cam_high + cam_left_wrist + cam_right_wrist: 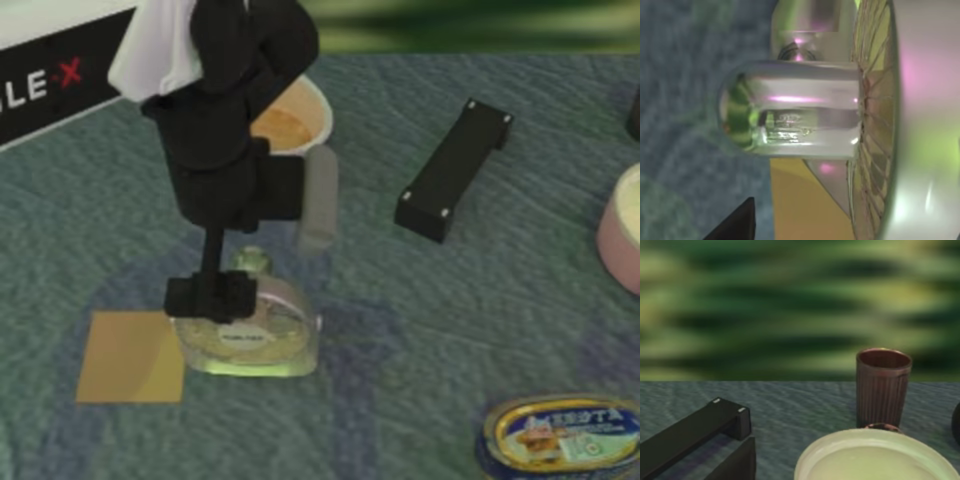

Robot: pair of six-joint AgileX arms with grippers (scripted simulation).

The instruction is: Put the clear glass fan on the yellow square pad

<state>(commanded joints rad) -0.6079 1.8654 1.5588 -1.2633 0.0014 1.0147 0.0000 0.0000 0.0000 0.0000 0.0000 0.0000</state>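
Left tool hovers over one clear glass fan, which lies just right of one yellow square pad, its edge overlapping the pad's right side (whether the fingers are closed on it, I cannot tell). One black bar lies right of centre on the table.

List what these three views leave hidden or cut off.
- Left gripper: top view, its own arm covers the fingers; grip on the fan unclear.
- Bowl: top view, mostly behind the left arm.
- Yellow pad: its right edge lies under the fan.
- Right gripper: right wrist view, only one finger shows.
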